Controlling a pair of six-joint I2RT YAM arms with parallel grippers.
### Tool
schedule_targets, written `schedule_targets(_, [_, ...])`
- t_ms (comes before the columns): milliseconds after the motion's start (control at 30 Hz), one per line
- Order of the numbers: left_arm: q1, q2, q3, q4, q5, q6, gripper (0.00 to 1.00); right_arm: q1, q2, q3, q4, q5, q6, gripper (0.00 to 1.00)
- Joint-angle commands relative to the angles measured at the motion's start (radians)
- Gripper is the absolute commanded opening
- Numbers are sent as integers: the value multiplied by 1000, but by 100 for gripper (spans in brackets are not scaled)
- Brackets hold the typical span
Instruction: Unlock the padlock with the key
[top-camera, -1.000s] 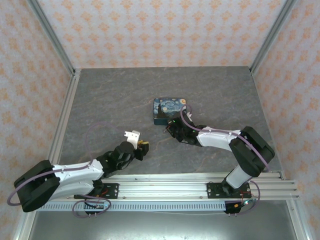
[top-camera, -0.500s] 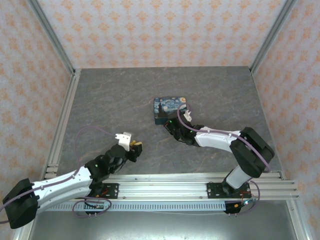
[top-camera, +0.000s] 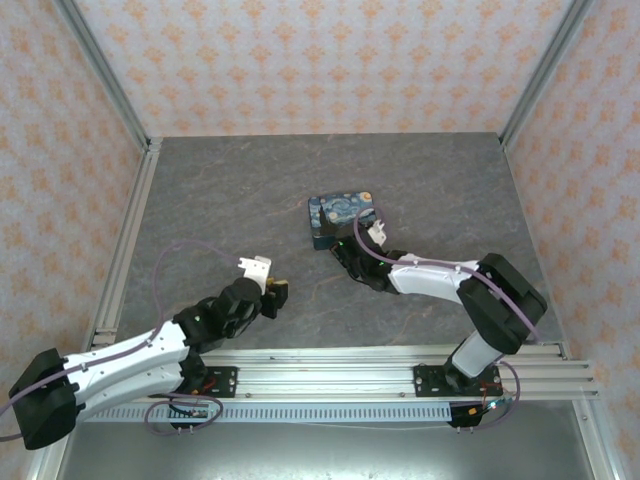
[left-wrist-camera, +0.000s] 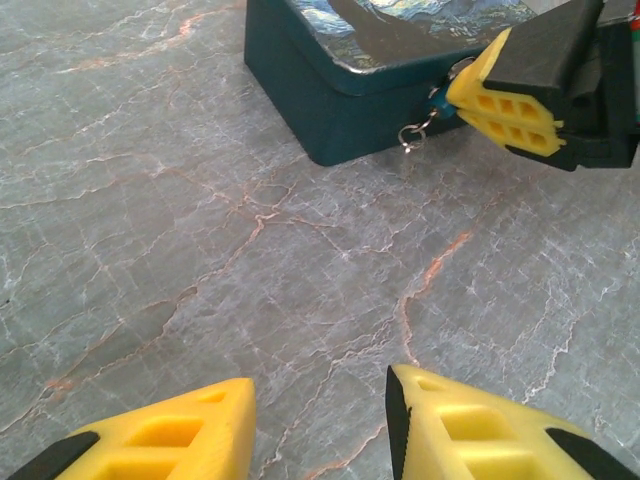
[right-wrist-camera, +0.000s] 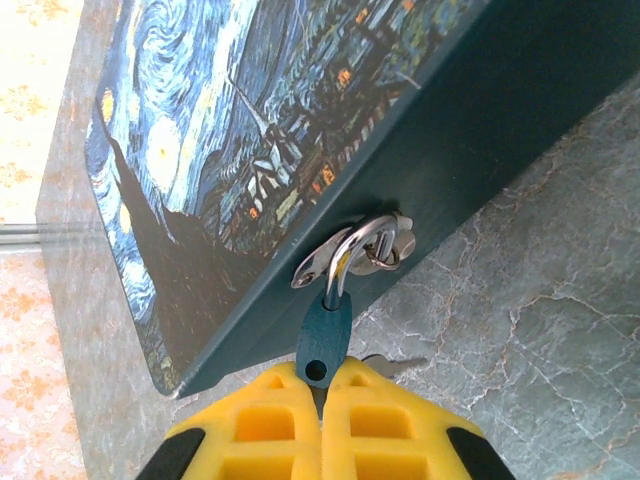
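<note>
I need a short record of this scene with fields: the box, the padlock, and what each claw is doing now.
box: night-sky painted box on the grey table
padlock: padlock with teal body, silver shackle hooked through the box's hasp
right claw: right claw shut on the key at the padlock
left claw: left claw open, holding nothing, apart from the box
</note>
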Motion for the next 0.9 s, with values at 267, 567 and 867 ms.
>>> schedule_targets(267, [11, 114, 99, -55, 40, 11, 39, -13, 60, -64, 141, 12, 34, 0])
schedule_targets(567, [11, 134, 111, -48, 49, 15, 39, -33, -15, -91, 121, 72, -5, 0])
schedule_targets(867, [10, 169, 133, -52, 60, 16, 39, -39, -62, -85, 73, 108, -33, 0])
